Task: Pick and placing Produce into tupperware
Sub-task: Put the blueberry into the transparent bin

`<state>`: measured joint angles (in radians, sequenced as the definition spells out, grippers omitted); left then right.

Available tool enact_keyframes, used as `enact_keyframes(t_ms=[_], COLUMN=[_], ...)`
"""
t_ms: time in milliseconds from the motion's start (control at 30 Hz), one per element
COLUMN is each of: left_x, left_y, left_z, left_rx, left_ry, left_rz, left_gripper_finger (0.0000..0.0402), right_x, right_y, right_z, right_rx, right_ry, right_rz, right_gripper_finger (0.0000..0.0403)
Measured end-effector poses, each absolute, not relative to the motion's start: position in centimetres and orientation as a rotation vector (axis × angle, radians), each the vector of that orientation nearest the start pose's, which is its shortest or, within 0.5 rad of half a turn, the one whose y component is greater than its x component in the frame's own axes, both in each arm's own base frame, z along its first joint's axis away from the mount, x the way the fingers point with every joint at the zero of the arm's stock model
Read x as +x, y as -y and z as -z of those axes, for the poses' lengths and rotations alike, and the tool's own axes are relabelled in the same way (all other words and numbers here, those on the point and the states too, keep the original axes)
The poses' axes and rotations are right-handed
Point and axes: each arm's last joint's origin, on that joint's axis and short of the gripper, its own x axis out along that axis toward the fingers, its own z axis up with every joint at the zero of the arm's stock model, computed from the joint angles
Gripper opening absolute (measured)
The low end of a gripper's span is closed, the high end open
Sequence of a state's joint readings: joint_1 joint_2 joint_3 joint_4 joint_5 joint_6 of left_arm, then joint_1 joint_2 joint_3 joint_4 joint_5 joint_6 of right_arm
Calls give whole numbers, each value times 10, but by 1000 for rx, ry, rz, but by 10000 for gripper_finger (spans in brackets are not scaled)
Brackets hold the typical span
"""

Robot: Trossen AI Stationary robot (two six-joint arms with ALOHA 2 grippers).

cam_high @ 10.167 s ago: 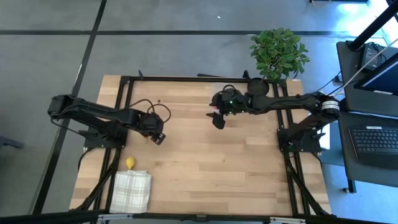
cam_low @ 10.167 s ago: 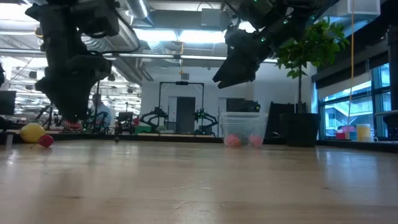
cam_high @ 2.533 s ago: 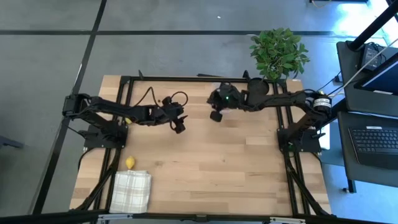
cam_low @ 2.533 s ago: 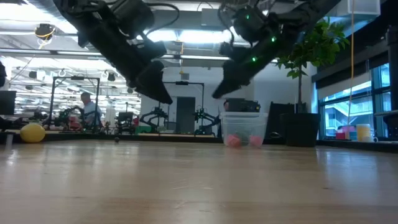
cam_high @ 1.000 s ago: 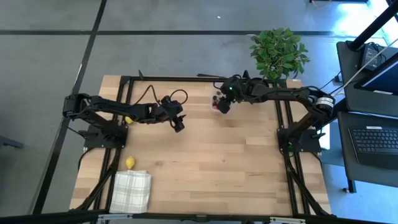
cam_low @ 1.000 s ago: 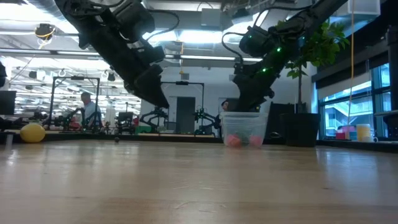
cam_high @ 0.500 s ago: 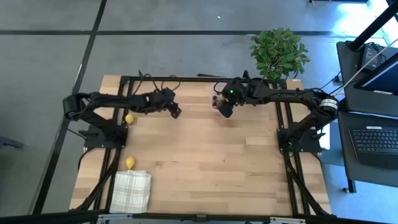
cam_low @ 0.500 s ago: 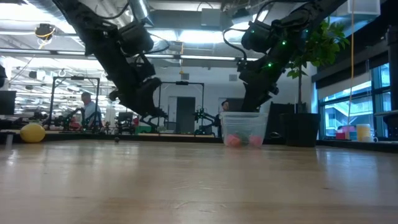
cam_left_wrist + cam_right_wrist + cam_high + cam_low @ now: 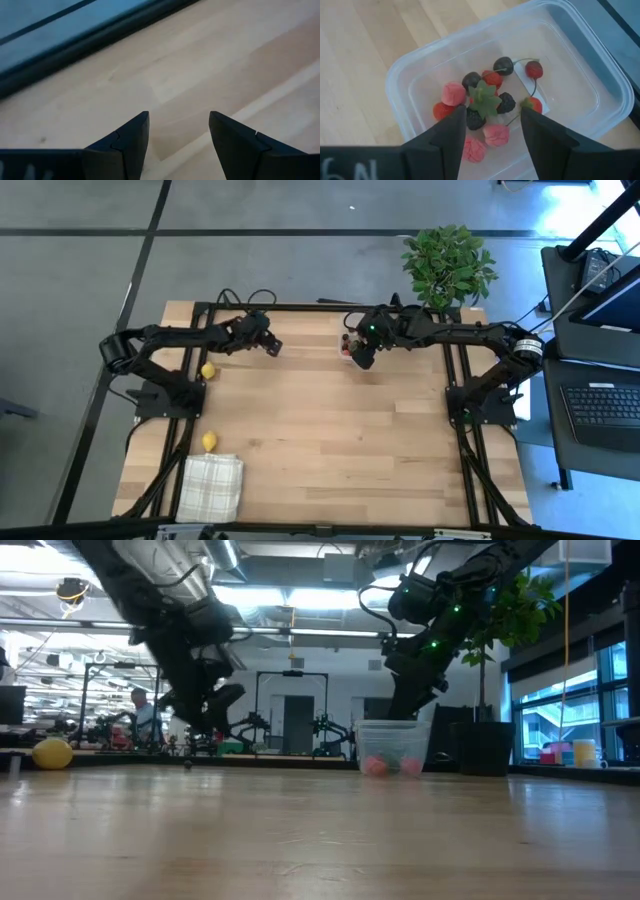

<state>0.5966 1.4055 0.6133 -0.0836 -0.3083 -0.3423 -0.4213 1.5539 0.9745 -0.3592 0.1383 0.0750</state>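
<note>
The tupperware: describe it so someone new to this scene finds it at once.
Start at the potted plant behind the table's far edge. Just left of it, on the wood under the right claw, sits the tupperware. It is the only clear box, holding red and dark berries.

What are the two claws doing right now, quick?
Left claw: open, empty, over bare table.
Right claw: open, holding nothing, above the tupperware with the produce inside.
</note>
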Motion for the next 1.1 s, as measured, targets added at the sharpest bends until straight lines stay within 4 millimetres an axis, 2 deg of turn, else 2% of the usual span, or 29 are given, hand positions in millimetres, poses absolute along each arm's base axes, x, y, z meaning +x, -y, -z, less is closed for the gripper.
enact_keyframes(t_ms=[133, 233, 400, 667, 1100], left_x=[192, 185, 174, 167, 164], left_y=[-144, -143, -138, -129, -127], left_z=[-137, -129, -118, -108, -105], left_rx=[-450, -481, -509, -482, -492], left_ry=[-657, -555, -569, -594, -625], left_rz=[-998, -972, -1014, -1095, -1122], left_gripper_finger=[200, 200, 200, 200, 200], right_x=[281, 281, 282, 282, 282], right_y=[130, 131, 131, 131, 131], right_z=[-206, -206, -206, -206, -206], right_rx=[201, 200, 200, 201, 224], right_ry=[-925, -925, -924, -919, -911], right_rz=[553, 552, 552, 553, 565], right_gripper_finger=[191, 191, 191, 191, 191])
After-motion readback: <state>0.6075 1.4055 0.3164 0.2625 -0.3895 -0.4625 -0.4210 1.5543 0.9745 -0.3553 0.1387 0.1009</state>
